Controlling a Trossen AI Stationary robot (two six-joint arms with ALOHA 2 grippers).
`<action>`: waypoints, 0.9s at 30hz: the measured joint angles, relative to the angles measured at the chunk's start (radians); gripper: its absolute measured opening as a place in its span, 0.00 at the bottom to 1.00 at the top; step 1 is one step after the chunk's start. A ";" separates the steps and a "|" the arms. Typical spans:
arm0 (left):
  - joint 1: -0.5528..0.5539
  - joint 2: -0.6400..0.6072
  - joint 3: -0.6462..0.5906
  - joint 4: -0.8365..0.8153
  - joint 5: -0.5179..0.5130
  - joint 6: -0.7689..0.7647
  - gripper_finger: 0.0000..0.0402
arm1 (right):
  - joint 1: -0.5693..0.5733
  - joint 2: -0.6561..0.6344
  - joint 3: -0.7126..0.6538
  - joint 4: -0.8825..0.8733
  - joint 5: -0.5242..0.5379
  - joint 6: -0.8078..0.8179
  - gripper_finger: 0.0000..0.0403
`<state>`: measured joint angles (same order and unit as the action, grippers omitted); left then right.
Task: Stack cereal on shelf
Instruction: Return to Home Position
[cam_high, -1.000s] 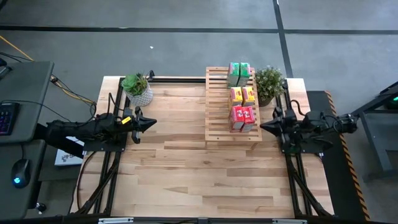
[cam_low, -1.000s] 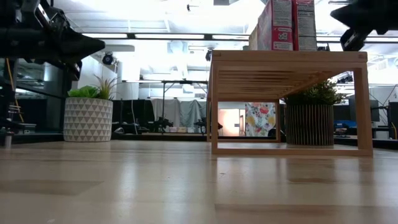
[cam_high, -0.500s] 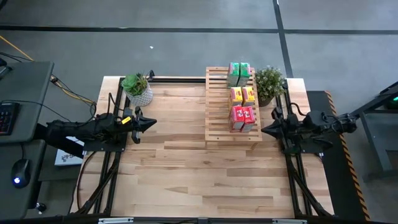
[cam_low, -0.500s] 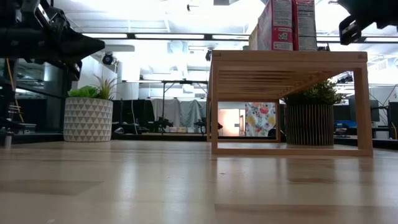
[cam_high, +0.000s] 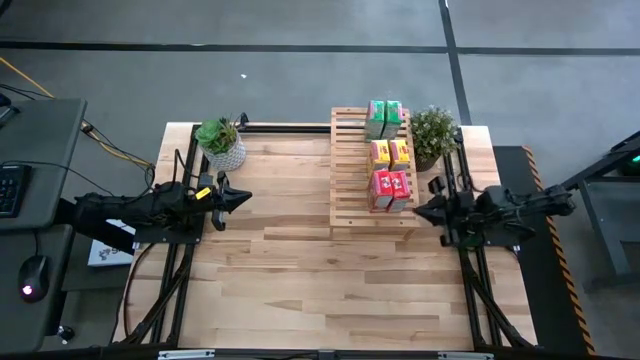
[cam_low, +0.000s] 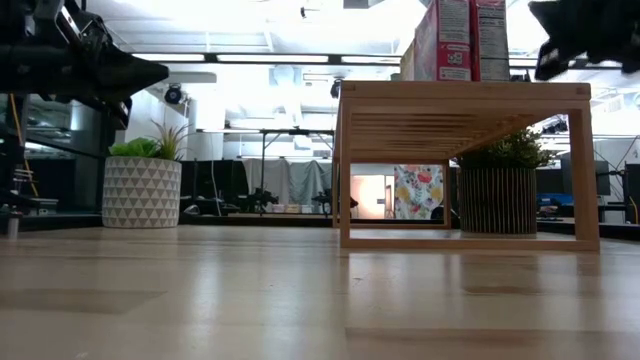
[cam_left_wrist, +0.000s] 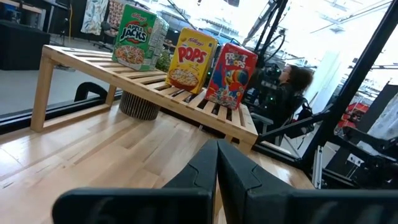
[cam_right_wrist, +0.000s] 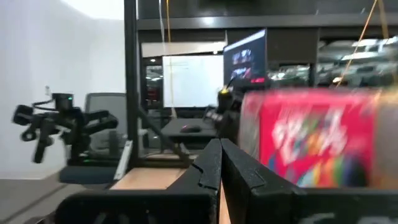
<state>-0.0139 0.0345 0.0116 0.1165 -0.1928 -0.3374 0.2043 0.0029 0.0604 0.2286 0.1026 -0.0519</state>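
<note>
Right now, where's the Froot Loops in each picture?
High view: Froot Loops on the shelf, beside yellow Pops.
Low view: Froot Loops atop the shelf, top edge.
Left wrist view: Froot Loops at the shelf's end.
Right wrist view: Froot Loops, blurred, ahead of the right pincer.
Shared landmark: the shelf.

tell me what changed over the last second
Only the right hand moved: shut and empty, it shifted slightly toward the shelf. Nothing was taken hold of or let go. The left hand, also shut, and the six boxes on the shelf stayed as they were.
</note>
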 joint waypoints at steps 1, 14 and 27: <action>0.000 0.000 0.000 0.000 0.000 0.000 0.01 | -0.002 0.000 -0.030 0.027 -0.007 0.024 0.00; 0.000 0.000 0.000 0.000 0.000 0.000 0.01 | -0.002 0.000 -0.050 0.202 0.120 -0.212 0.00; 0.000 0.000 0.000 0.000 0.000 0.000 0.01 | -0.041 0.000 -0.051 0.015 -0.087 0.029 0.00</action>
<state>-0.0137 0.0349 0.0116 0.1165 -0.1928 -0.3374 0.1631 0.0025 0.0097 0.2440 0.0160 -0.0229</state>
